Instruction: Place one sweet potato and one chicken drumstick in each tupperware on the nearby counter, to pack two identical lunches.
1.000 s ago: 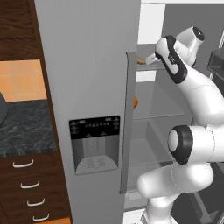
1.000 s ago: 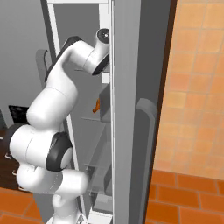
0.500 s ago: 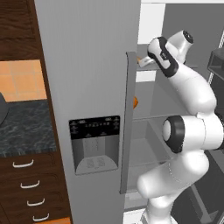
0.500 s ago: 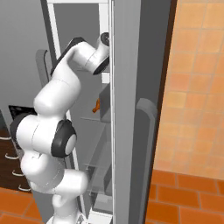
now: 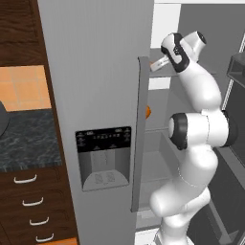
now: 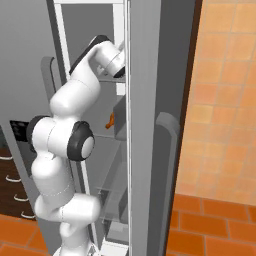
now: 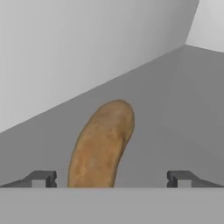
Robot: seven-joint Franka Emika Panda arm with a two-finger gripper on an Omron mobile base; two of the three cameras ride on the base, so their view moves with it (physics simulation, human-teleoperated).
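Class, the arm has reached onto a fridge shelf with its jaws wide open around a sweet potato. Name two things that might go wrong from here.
1. The sweet potato lies closer to the left fingertip than the right one, so closing the gripper may push or roll it instead of pinching it squarely.
2. The arm works close beside the fridge door; pulling back out, its elbow may knock the door edge.

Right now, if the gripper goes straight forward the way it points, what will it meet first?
Most likely the sweet potato: it lies on the grey shelf floor between the open gripper fingertips, running away from them. Its distance is unclear.
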